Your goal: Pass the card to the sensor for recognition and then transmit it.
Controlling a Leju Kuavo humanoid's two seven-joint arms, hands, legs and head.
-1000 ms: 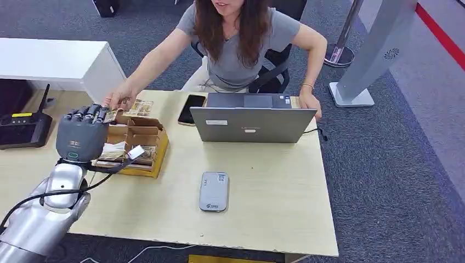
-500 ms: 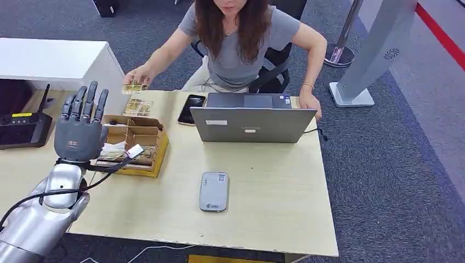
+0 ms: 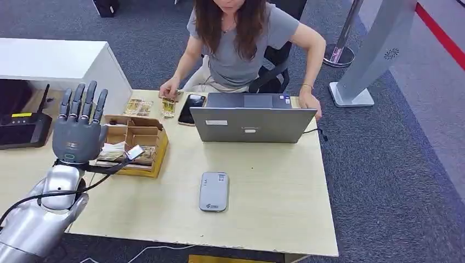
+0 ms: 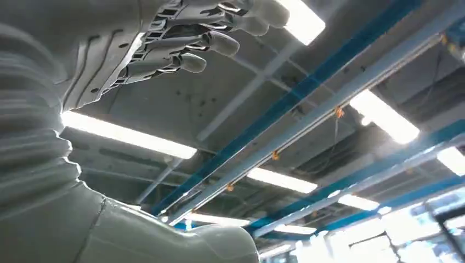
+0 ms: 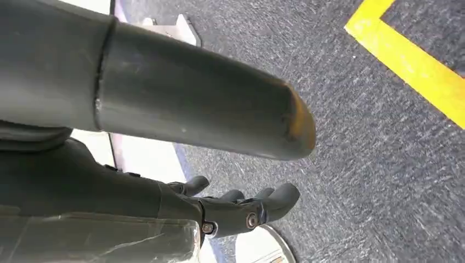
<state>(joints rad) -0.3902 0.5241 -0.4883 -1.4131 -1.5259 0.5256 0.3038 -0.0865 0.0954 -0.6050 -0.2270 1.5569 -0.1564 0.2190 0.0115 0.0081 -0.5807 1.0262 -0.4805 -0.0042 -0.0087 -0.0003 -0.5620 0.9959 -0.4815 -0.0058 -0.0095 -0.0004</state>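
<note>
Two robot hands held nothing at this moment. The left robot hand (image 3: 78, 134) stood raised over the left part of the desk (image 3: 274, 197), fingers straight, spread wide and pointing up. It hung just beside the compartmented cardboard box (image 3: 143, 137) and touched nothing. The right robot hand (image 5: 241, 211) hung low over the carpet, its fingers loosely curved and apart.

The card (image 3: 168, 107) lay at the far edge of the desk, just beside the smartphone (image 3: 191, 108), with the person's hand (image 3: 169, 89) on or right above it. A small pile of similar cards (image 3: 137, 107) sat a little further left along that same edge. The grey card reader (image 3: 214, 191) lay flat near the middle of the near edge, well apart from the card and in front of the laptop (image 3: 253, 121).

Judging by this layout, the handover looked finished, and the step in hand was clearing the left arm away. To do that well, the arm should draw back toward the near-left corner with the fingers kept wide, and rise before it travels so the box wall is not clipped. It should stay out of the person's reach along the far edge. If another card was to follow, the fingers should come down over one compartment and pinch a single card by its edge. That card should then be carried flat and low to the reader's top face.
</note>
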